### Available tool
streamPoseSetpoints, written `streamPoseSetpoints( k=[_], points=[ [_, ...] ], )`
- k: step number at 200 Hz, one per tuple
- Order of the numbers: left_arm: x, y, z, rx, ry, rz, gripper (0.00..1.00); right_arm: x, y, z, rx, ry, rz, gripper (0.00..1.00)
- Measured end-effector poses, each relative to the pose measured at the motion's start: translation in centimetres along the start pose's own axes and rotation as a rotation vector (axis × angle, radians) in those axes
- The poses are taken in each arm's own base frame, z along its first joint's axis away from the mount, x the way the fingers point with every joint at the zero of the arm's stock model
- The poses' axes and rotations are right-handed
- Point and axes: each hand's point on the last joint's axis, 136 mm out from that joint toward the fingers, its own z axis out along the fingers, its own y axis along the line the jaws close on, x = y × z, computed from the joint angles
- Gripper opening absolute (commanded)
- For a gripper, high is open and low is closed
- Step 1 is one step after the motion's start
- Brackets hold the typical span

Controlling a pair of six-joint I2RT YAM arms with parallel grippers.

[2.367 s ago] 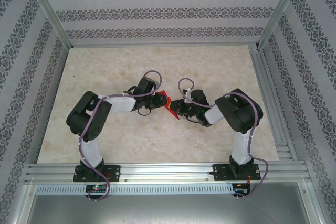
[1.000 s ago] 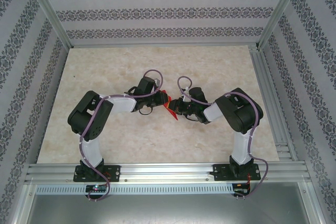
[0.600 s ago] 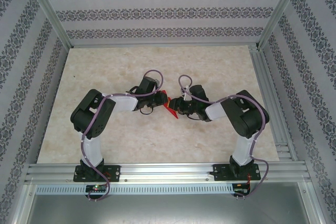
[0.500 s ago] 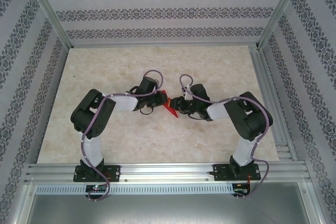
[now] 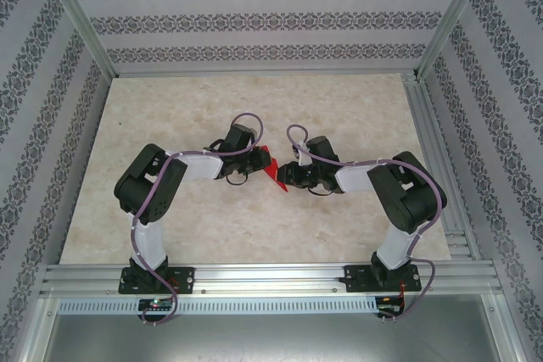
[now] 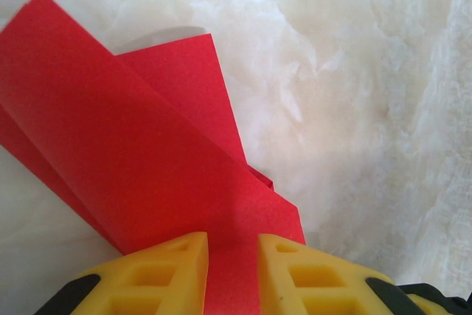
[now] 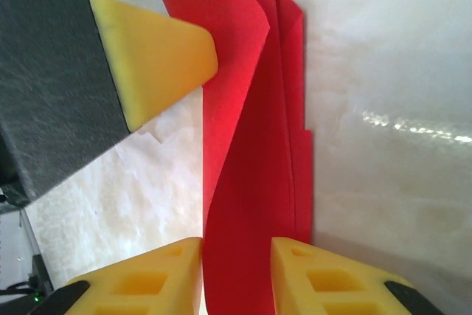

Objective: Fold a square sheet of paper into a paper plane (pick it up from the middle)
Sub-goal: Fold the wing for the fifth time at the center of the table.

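Note:
The red sheet of paper (image 5: 271, 167) is folded into long overlapping layers, a rough paper plane, and sits between the two arms at the table's middle. My left gripper (image 5: 260, 161) meets it from the left. Its yellow jaws stand a little apart, and the paper (image 6: 147, 138) runs across the gap and under both tips of this gripper (image 6: 232, 256). My right gripper (image 5: 285, 177) meets it from the right, open (image 7: 236, 256), with a curled flap of the paper (image 7: 251, 153) between its jaws. One left fingertip (image 7: 158, 53) touches the flap's far edge.
The marble-patterned table top (image 5: 170, 108) spreads bare around both arms. Aluminium frame rails (image 5: 254, 275) run along the near edge and the right side, and patterned walls close in the back and sides.
My right gripper's jaws have parted around the paper, and the right arm's elbow has swung outward to the right. The left arm and the paper have hardly moved.

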Motion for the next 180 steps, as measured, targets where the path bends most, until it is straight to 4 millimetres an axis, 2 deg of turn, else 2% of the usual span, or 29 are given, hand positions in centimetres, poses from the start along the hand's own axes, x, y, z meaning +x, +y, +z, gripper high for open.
streamPoseSetpoints(
  k=[39, 122, 151, 180],
  points=[
    [-0.2, -0.2, 0.1, -0.001, 0.001, -0.004, 0.25, 0.5, 0.7, 0.4, 0.005, 0.030, -0.086, 0.32],
    [-0.2, -0.2, 0.1, -0.013, 0.011, -0.009, 0.26, 0.4, -0.1, 0.4, 0.060, 0.031, -0.156, 0.16],
    [-0.4, -0.4, 0.1, -0.012, 0.011, -0.009, 0.27, 0.0, -0.1, 0.6, 0.046, 0.019, -0.146, 0.08],
    [-0.6, -0.7, 0.0, -0.006, 0.007, -0.006, 0.29, -0.5, -0.3, 0.5, 0.010, -0.006, -0.097, 0.05]
  ],
)
